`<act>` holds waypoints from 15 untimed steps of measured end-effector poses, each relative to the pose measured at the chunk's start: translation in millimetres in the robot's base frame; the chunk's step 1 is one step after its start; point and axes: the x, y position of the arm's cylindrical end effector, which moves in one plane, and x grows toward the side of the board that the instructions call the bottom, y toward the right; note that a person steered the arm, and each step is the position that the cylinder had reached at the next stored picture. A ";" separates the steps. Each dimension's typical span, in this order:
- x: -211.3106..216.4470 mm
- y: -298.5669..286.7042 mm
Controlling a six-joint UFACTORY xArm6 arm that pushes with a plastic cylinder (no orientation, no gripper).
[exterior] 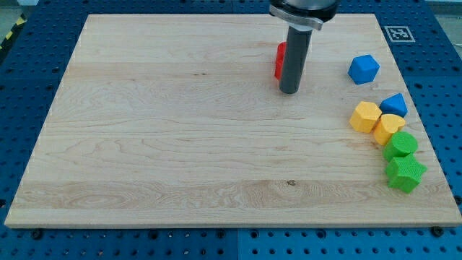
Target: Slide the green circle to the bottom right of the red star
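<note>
the green circle sits at the view's right edge, touching a yellow block and the green star. it looks light, rigid, easy to slide (push its right side). my tip, no gripper, stands far off, hiding the red star.

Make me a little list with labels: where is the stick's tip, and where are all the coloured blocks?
tip: my tip is near the board's top, right beside the red block
red block: mostly hidden behind the rod
blue cube: upper right
blue block: right edge
yellow blocks: touching, right side
green circle: right edge
green star: just below it
</note>
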 end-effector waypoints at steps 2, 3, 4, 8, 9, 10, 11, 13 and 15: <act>126.3 -30.3; 203.0 12.0; 220.7 38.7; 173.1 187.1; 150.2 186.1; 132.3 186.0; 121.8 183.1; 127.5 163.0; 127.5 95.9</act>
